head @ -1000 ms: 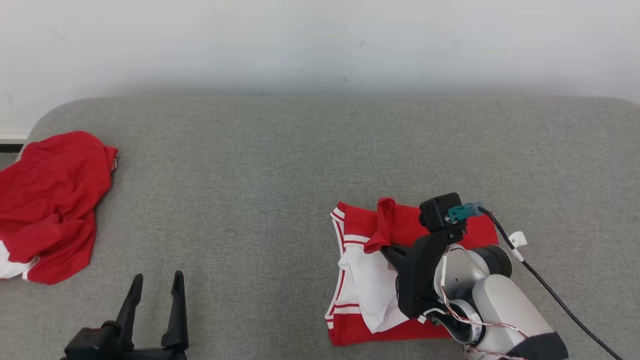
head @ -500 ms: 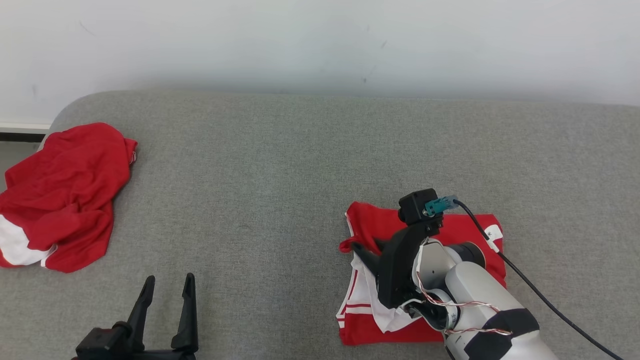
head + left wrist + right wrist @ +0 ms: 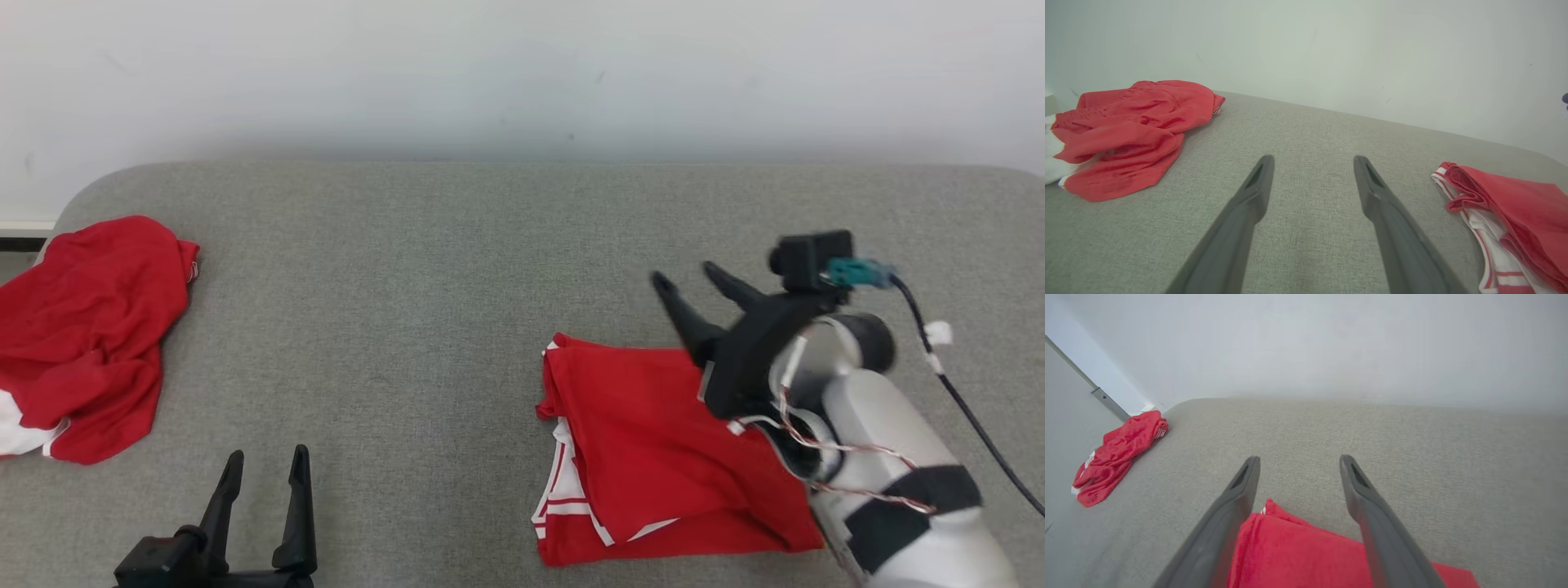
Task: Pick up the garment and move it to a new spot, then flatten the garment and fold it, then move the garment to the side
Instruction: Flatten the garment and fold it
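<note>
The garment (image 3: 661, 449) is red with white trim and lies folded flat on the grey surface at the right front; it also shows in the left wrist view (image 3: 1515, 216) and the right wrist view (image 3: 1298, 555). My right gripper (image 3: 690, 286) hangs open above the garment's far edge, with nothing between its fingers (image 3: 1237, 502). My left gripper (image 3: 265, 469) stands open at the lower left, empty, well apart from the garment, its fingers (image 3: 1257, 188) over bare cushion.
A second red and white garment (image 3: 82, 327) lies crumpled at the far left edge, near the wall (image 3: 522, 73). The grey padded surface (image 3: 408, 286) stretches wide between the two garments.
My right gripper opened and let go of the red cloth, then lifted up and back to the right. The red layer now lies flat over the white part.
</note>
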You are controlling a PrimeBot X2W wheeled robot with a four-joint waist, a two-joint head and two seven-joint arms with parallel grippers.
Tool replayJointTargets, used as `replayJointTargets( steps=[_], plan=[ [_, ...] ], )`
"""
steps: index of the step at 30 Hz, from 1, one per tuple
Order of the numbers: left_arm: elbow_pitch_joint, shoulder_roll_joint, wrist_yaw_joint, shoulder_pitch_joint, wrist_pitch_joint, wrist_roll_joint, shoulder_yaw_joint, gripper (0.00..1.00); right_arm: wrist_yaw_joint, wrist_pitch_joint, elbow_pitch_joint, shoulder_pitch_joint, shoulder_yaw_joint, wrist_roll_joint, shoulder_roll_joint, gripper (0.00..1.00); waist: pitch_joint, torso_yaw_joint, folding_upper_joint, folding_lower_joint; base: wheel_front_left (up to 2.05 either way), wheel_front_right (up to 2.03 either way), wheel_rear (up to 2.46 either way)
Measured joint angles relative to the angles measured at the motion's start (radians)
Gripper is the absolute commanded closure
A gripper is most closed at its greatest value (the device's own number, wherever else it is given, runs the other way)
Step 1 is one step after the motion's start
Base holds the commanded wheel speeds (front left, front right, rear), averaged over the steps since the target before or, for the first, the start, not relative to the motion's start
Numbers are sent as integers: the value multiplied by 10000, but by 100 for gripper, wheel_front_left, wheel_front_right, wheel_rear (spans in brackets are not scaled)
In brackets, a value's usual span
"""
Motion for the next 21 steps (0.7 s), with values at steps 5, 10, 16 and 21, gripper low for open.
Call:
replayJointTargets(
  steps=[5,10,16,21],
  plan=[
    [-17,2,12,15,0,-31,-38,0,0,-104,-462,1246,-612,-1183,-667,0,-59,-122,0,0,0,0,0],
    [-40,-2,12,16,0,-48,-75,0,0,-407,-1921,2700,-54,-1519,-934,0,-40,-133,0,0,0,0,0],
    [-81,-2,-2,14,0,-59,12,0,0,-813,-3741,4240,924,-2217,-1220,0,53,-137,0,-1,0,0,0],
    [-92,-2,-2,8,0,-88,75,0,0,-1168,-4518,4991,1710,-2945,-1229,0,163,-129,0,-2,0,0,0]
  ],
)
